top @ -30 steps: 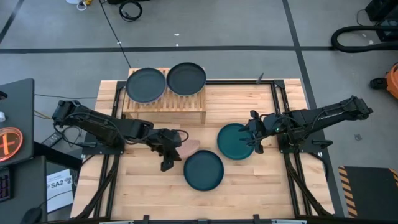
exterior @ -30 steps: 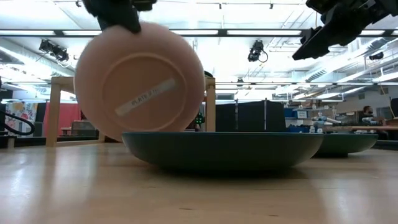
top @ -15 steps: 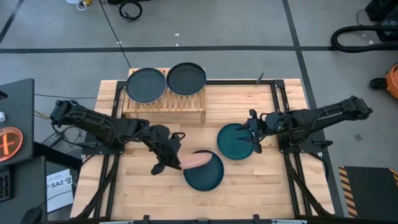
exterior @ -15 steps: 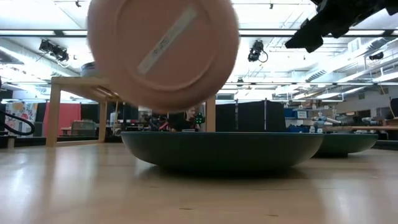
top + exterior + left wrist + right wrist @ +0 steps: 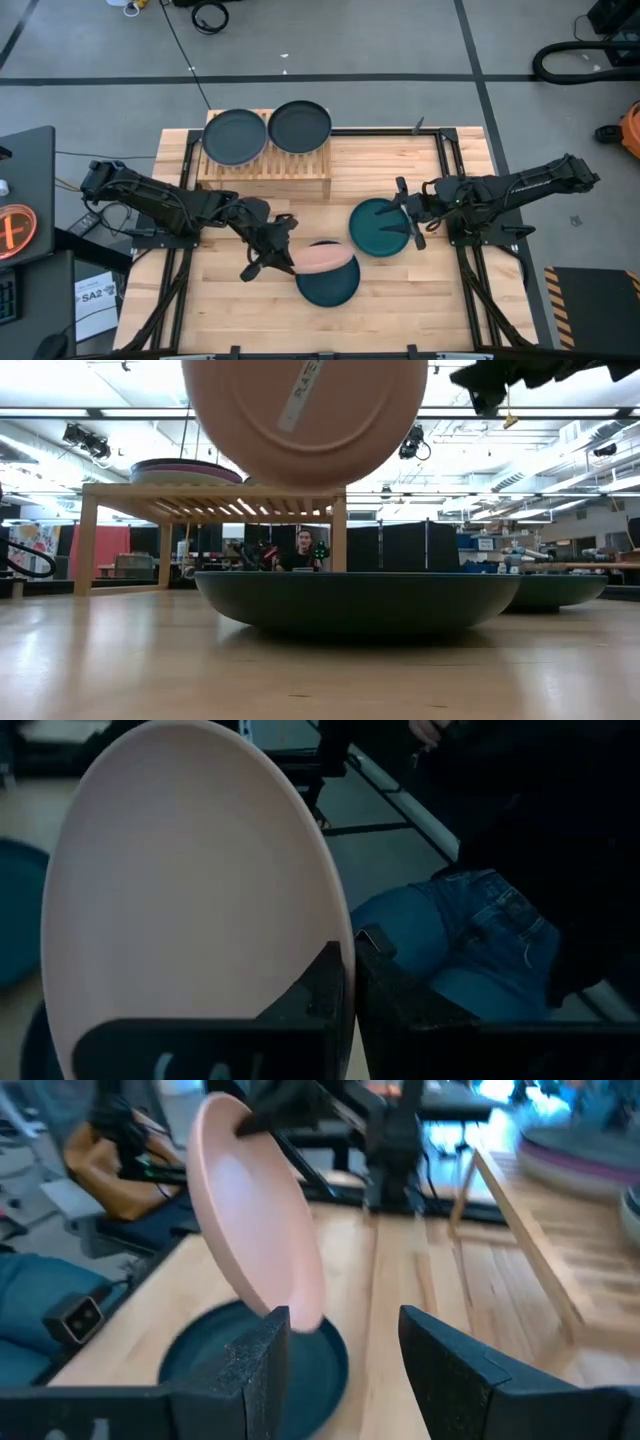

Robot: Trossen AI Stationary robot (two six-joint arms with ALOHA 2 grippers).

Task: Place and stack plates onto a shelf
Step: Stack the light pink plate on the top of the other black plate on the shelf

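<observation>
Over the near middle of the worktop (image 5: 420,300), clear of the surface: pink plate (image 5: 322,258) pinched by its rim in the left gripper (image 5: 277,246), jaws clenched on it. Tipped up on edge rather than flat, underside with its label facing the low camera, hanging just above the dark teal plate (image 5: 327,275) lying on the worktop. Beside that, nearer the right arm, a green-teal plate (image 5: 378,227) lying flat, with the right gripper (image 5: 407,214) poised over its middle and right side, jaws spread and holding nothing.

Away across the worktop on the left arm's side: the shelf (image 5: 265,165), already carrying two dark plates (image 5: 268,131) side by side on its slatted top.

Deciding relation: shelf lying beyond and outward from the clenched jaws, on the same side as the left arm, but the right gripper is coming in to take over the pink plate. Probably needs levelling of the pink plate before setting it on one of the two shelf plates; otherwise liable to catch an edge and slide off.
</observation>
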